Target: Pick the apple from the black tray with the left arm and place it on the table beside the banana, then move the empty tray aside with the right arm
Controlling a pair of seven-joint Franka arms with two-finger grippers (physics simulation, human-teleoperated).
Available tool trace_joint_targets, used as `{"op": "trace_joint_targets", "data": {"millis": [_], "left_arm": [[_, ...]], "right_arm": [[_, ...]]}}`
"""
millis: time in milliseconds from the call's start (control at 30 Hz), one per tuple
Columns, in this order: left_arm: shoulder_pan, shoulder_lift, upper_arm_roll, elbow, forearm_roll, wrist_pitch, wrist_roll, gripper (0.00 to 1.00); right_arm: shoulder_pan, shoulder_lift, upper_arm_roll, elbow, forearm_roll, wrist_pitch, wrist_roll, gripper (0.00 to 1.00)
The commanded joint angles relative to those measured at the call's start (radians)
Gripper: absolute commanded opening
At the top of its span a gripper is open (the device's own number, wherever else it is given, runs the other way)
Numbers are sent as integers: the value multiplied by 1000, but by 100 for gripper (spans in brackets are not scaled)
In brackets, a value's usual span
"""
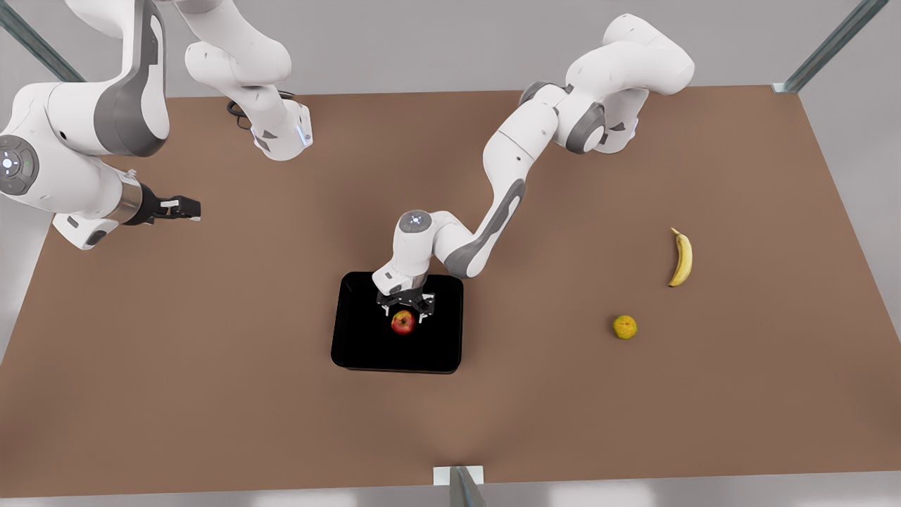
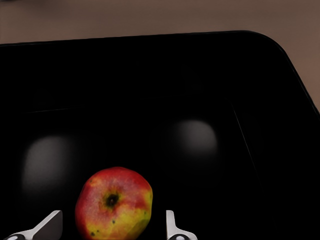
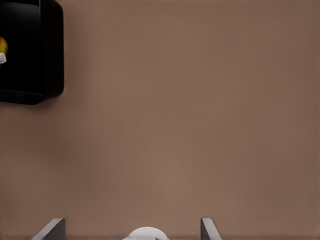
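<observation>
The red and yellow apple [image 1: 402, 322] lies in the black tray [image 1: 366, 348] at the middle of the brown table [image 1: 211, 366]. My left gripper [image 1: 406, 310] hangs just over it, open. In the left wrist view its fingers [image 2: 172, 226] stand on either side of the apple [image 2: 114, 202] with a gap on each side. The banana [image 1: 681, 258] lies far off on the table at the front view's right. My right gripper [image 1: 184, 208] waits above the table at the front view's left, open with nothing between its fingers [image 3: 210, 228]. The right wrist view catches the tray [image 3: 30, 55] farther off.
A yellow-green bumpy round fruit [image 1: 624, 327] sits on the table between the tray and the banana. Metal frame posts stand at the table's corners [image 1: 788, 86] and at its front edge [image 1: 459, 482]. Both arm bases stand at the far edge.
</observation>
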Motion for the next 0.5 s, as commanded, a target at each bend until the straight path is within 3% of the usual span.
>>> {"op": "trace_joint_targets", "data": {"millis": [0,467], "left_arm": [[-1,0,-1,1,2,2,-14,100],[-2,25,3,13,2,43,-19,100]], "right_arm": [[-4,-1,-1,0,1,0,0,100],[-4,-1,-1,0,1,0,0,100]]}}
